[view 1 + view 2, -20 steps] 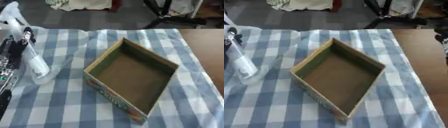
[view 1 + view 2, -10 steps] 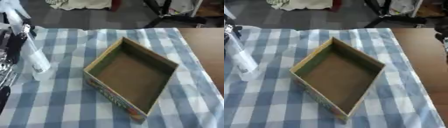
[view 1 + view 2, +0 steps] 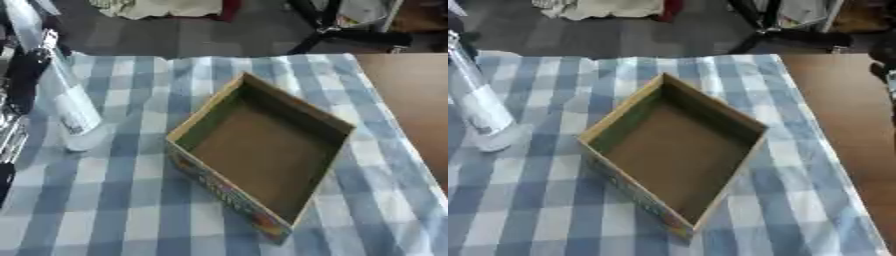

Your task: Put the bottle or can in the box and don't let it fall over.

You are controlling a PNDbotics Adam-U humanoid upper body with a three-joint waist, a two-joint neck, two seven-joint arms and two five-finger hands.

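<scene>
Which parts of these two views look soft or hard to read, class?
Left eye view: the left hand is a dark smear beside the clear bottle. Right eye view: the box has soft edges and its side print is unreadable.

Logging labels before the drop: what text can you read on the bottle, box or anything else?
Nothing can be read.
Bottle: a white label, print too blurred to read.
Box: coloured print on the near outer wall, too blurred to read.
Checked cloth: no text.
Left robot hand at the bottle: no markings visible.
</scene>
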